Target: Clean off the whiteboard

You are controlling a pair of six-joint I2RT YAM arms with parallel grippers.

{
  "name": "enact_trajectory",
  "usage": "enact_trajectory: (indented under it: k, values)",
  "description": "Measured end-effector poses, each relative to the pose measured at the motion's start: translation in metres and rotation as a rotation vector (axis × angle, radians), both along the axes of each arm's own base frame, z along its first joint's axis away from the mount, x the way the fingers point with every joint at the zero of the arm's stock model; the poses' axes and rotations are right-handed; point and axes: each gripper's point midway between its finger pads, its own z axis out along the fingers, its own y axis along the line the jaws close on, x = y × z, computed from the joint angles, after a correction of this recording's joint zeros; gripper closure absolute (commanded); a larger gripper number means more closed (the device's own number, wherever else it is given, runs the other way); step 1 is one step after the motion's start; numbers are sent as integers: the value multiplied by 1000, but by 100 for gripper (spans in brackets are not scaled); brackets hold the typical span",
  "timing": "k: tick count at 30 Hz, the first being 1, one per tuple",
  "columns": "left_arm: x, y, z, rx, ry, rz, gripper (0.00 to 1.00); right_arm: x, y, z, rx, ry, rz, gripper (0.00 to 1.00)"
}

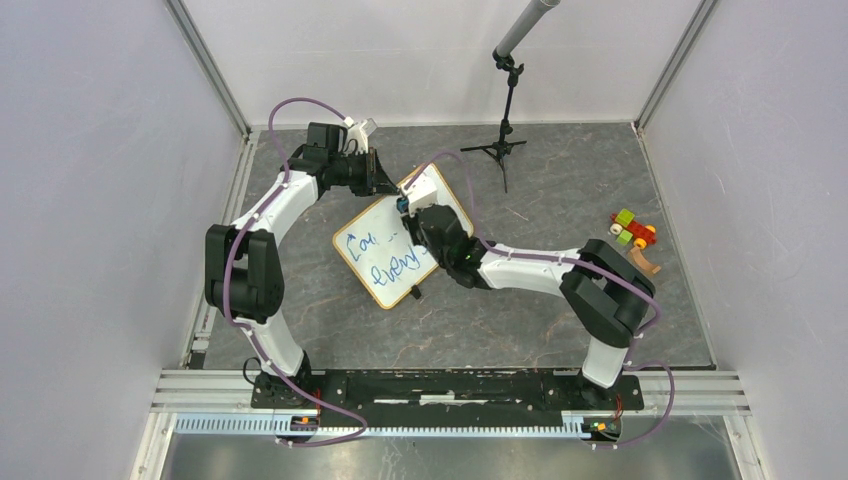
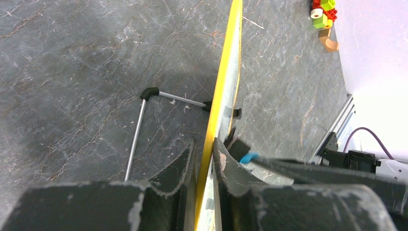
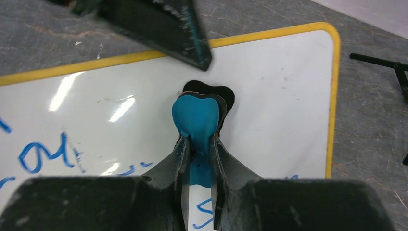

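Note:
The whiteboard point(image 1: 378, 252) has a yellow frame and stands tilted on the grey table, with blue handwriting on its lower half. My left gripper point(image 1: 386, 180) is shut on its top edge; in the left wrist view the frame point(image 2: 223, 82) runs edge-on between the fingers of that gripper point(image 2: 205, 161). My right gripper point(image 1: 406, 207) is shut on a blue eraser point(image 3: 197, 115) pressed against the board's upper white area point(image 3: 274, 91). In the right wrist view the right gripper point(image 3: 197, 147) is over the board, with blue writing point(image 3: 43, 154) at the lower left. The eraser's tip also shows in the left wrist view point(image 2: 248, 157).
A black tripod stand point(image 1: 505, 135) is at the back centre. Coloured toy blocks point(image 1: 632, 230) and a tan piece point(image 1: 646, 262) lie at the right. A thin metal support leg point(image 2: 138, 122) of the board rests on the table. Enclosure walls stand on both sides.

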Motion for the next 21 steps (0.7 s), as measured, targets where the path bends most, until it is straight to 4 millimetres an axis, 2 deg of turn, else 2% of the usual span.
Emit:
enact_trajectory:
  k: [3, 8, 11, 17, 21]
  values:
    - [0, 0, 0, 1, 3, 0, 98, -16, 15, -2, -46, -27, 41, 78]
    - [-1, 0, 0, 0, 4, 0, 98, -60, 56, -4, -78, -66, 176, 78]
    - [-1, 0, 0, 0, 3, 0, 98, -72, 67, -5, -77, -74, 211, 78]
    - [-1, 0, 0, -1, 1, -1, 98, -68, 62, -6, -47, -64, 173, 77]
    - [0, 0, 0, 0, 0, -1, 98, -55, 44, -10, -5, -33, 107, 77]
